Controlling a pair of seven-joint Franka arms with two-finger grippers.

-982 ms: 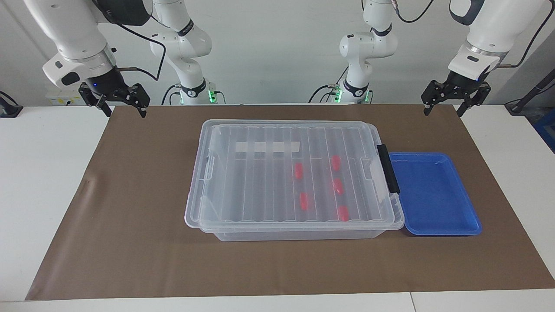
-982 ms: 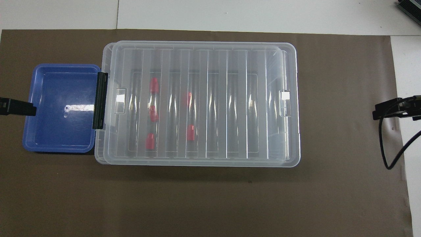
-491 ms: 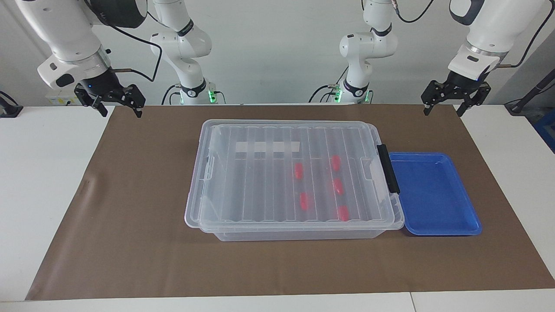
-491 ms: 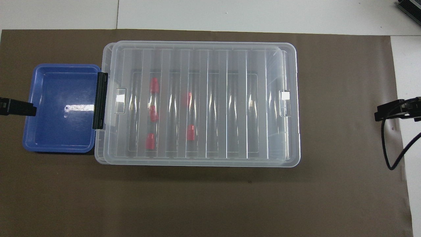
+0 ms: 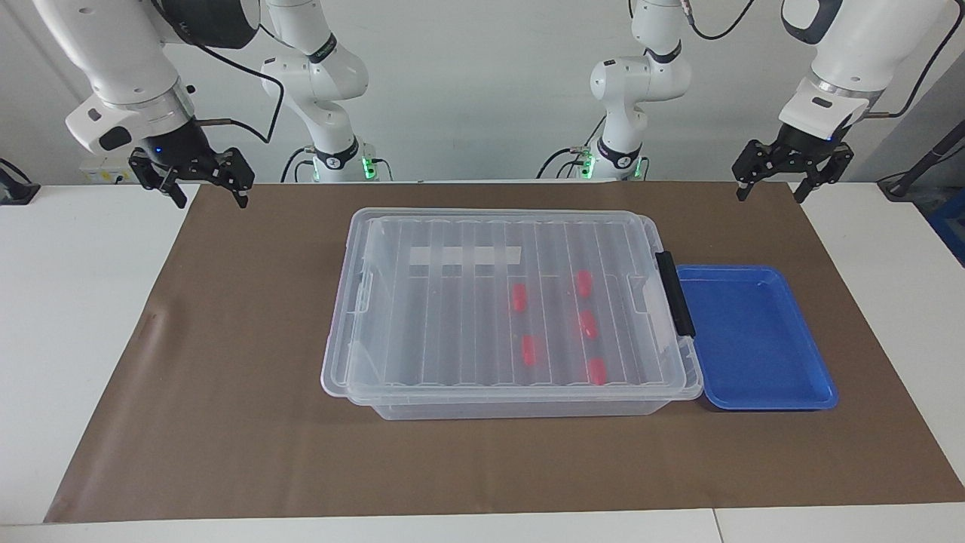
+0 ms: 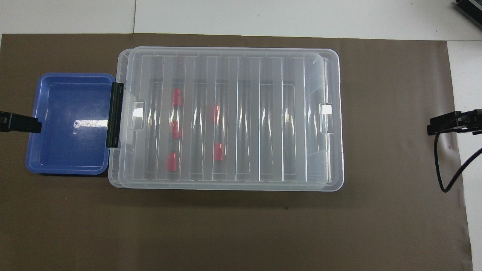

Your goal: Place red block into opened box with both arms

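- Tools first: left tool (image 5: 791, 172) hangs in the air over the middle of the mat's edge at the left arm's end of the desk, fingers apart, nothing between them. Right tool (image 5: 200, 172) hangs over the mat's edge at the right arm's end, fingers likewise apart and empty. Neither touches anything.
- Key relation: box (image 5: 377, 411) sits mid-mat, between the two tools, its long axis running from one arm's end of the desk to the other. Each tool is well apart from it.
- Lid (image 5: 452, 332) lies flat on the box, ribbed and clear; black clip handle (image 5: 675, 294) is on the end toward the left arm. Judgement: box is shut, so the lid must come off before anything goes in.
- Contents: five red blocks show through the lid, all in the half toward the left arm. Three lie in a row nearer the clip end, e.g. red block (image 5: 583, 283); two more sit toward the box's middle.
- Blue tray (image 5: 822, 392) lies just beside the box at the clip end and appears empty.
- Nearer arm: left tool is nearer the clip handle and the blocks; right tool is nearer the plain end of the lid.
- Judgement: no block lies outside the box; lid removal by both tools, one per short end, looks like the coming move.
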